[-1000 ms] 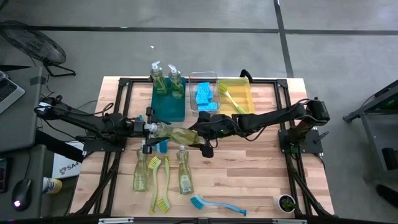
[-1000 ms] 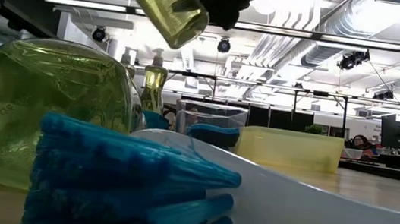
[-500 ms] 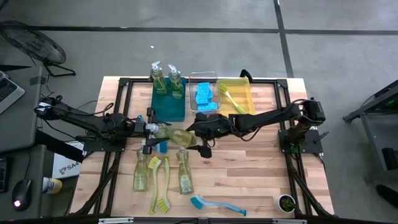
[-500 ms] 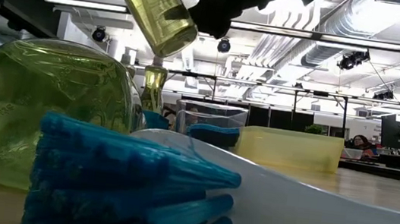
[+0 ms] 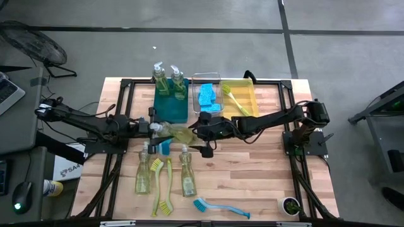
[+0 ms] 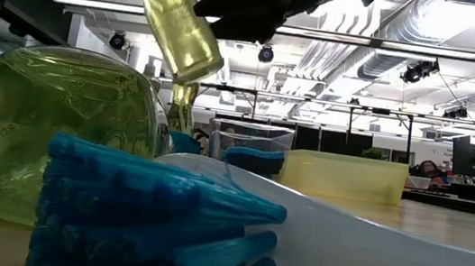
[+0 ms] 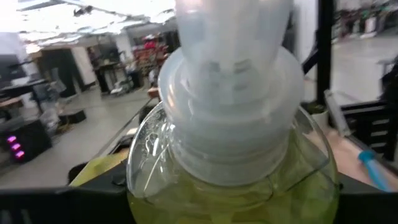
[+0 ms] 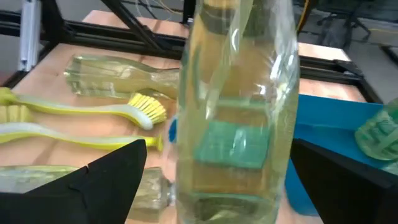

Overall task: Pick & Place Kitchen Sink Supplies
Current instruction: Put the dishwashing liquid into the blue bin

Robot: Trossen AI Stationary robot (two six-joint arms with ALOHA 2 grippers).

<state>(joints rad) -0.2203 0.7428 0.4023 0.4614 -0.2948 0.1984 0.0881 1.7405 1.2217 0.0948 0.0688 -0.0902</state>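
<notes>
A clear pump bottle of yellow-green soap [image 5: 177, 134] hangs above the table's middle. My left gripper [image 5: 153, 129] is shut on its pump end. My right gripper [image 5: 197, 131] is open at the bottle's base end; in its wrist view the two dark fingers [image 8: 106, 180] stand well off on either side of the bottle [image 8: 239, 112] without touching it. In the low view the bottle [image 6: 178, 26] slants with its base lower than its neck. My left gripper holds the bottle at its neck end, just behind the white pump collar [image 7: 230, 143]. The bottle itself hides the fingers, so the kind of hold does not show. It reaches in roughly level from the table's left. The bottle is lifted clear and slants base-down.
The teal bin [image 5: 170, 104] holds two upright soap bottles [image 5: 169, 81], the clear bin [image 5: 218, 79] blue sponges, the yellow bin [image 5: 249, 94] a brush. Below the grippers lie a blue sponge [image 5: 165, 147], two bottles [image 5: 144, 175], two yellow-green brushes [image 5: 163, 189] and a blue brush [image 5: 221, 207].
The soap bottle has tipped steeper, its base end sinking and swinging toward the table's left while its neck stays in my left gripper. In the low view my right gripper's dark fingers, which overlapped the bottle's base, now stand beside it.
</notes>
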